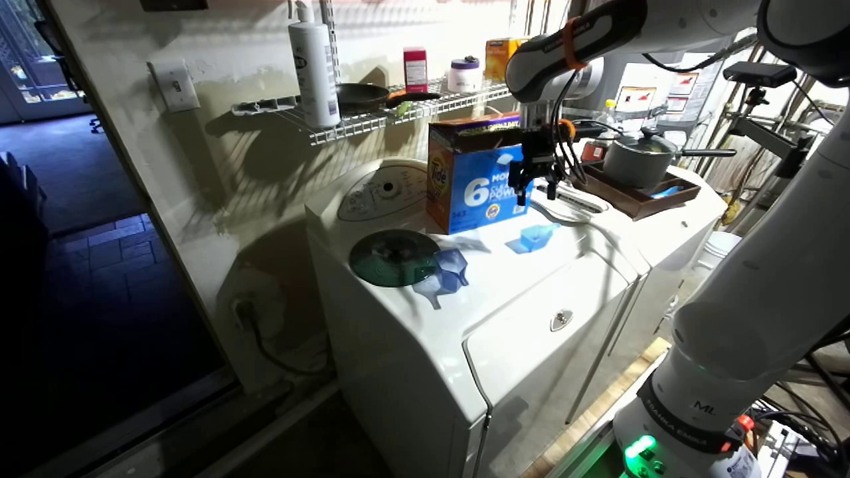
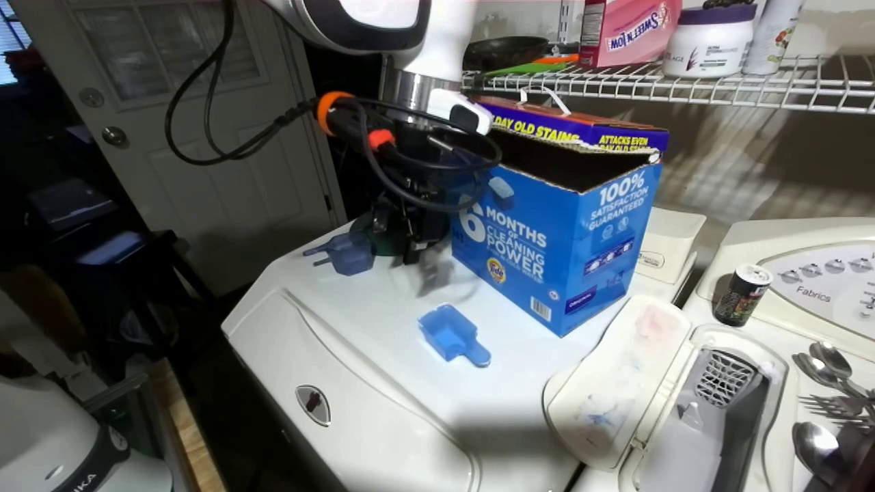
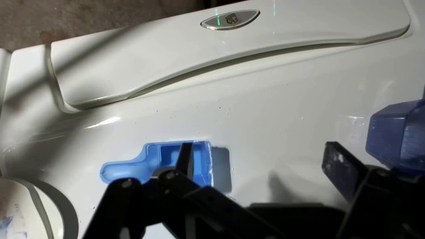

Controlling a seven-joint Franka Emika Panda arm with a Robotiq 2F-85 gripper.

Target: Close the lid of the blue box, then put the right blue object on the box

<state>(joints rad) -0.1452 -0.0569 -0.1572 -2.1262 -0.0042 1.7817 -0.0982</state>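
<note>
The blue box [image 1: 488, 189] stands on the white washer, its large white 6 facing front. Its lid [image 2: 588, 130] is raised at the back, leaving a dark opening along the front and side. The right blue object, a pale-blue scoop [image 2: 448, 331], lies on the washer before the box. In the wrist view that scoop [image 3: 156, 159] is partly covered by a finger. My gripper [image 1: 536, 196] hangs in front of the box, above the washer top. In the wrist view the gripper [image 3: 259, 149] is open, with nothing between its pads.
A darker blue scoop [image 1: 453, 269] lies beside a green round disc [image 1: 392, 255] at the washer's corner. A white open container [image 2: 636, 389] lies near the box. A pot [image 1: 637, 159] stands in a brown tray [image 1: 637, 202]. A wire shelf [image 2: 615, 89] runs behind, above washer height.
</note>
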